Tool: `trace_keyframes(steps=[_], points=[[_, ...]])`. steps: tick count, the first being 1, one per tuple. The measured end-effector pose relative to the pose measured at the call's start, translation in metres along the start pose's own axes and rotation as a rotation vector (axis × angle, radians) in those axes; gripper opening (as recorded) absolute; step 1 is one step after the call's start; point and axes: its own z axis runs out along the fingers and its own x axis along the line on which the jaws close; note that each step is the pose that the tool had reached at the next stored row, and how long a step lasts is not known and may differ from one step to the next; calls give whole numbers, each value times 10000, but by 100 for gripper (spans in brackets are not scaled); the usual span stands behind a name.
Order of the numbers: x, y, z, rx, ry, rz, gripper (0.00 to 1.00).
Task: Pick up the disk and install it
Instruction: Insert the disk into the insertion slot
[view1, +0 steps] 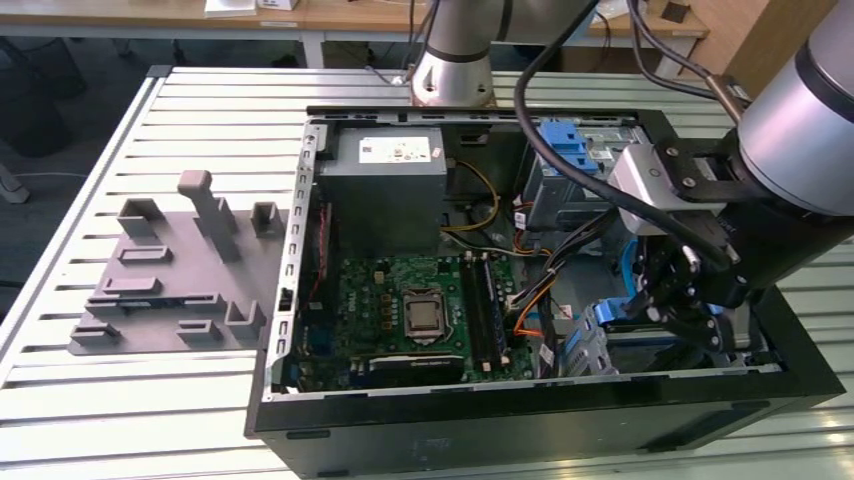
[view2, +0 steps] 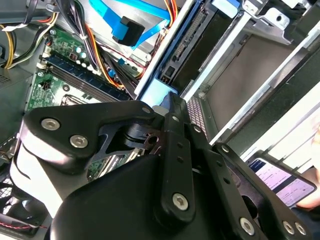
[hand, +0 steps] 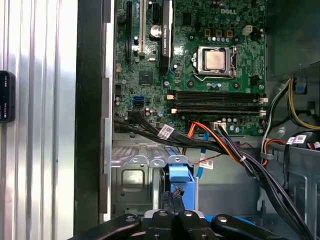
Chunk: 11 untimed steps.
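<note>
Currently on my screens, entered item by item.

Item: disk (hand: 180, 174). Location: standing on edge in the drive bay (hand: 131, 177) at a corner of the computer case (view1: 534, 430), towards the exterior view's right. It is just beyond the motherboard (hand: 200, 75) and under a bundle of cables (hand: 220, 145). Its blue plastic end faces me in the first wrist view. I cannot tell whether it is fully seated.

Item: gripper (hand: 174, 192). Condition: fingers drawn close together, with nothing visibly clamped between them. Their tips are at the blue end of the disk, but I cannot settle from here whether they touch it.

Handling notes, my judgement:
- The body is rigid metal, so I expect it to be dense for its size, with no give.
- The flat faces look smooth and likely slippery.
- I would treat it as sensitive to knocks and twisting.
- The connector edge looks vulnerable.

Grip notes: I rate the blue side rails as the safest hold, squeezed across the long edges. I would stay clear of the connectors and the labelled face.
</note>
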Motion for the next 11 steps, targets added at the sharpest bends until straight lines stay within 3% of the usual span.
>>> trace_keyframes(steps=[11], points=[[7,-2,88,0,2,0,11]])
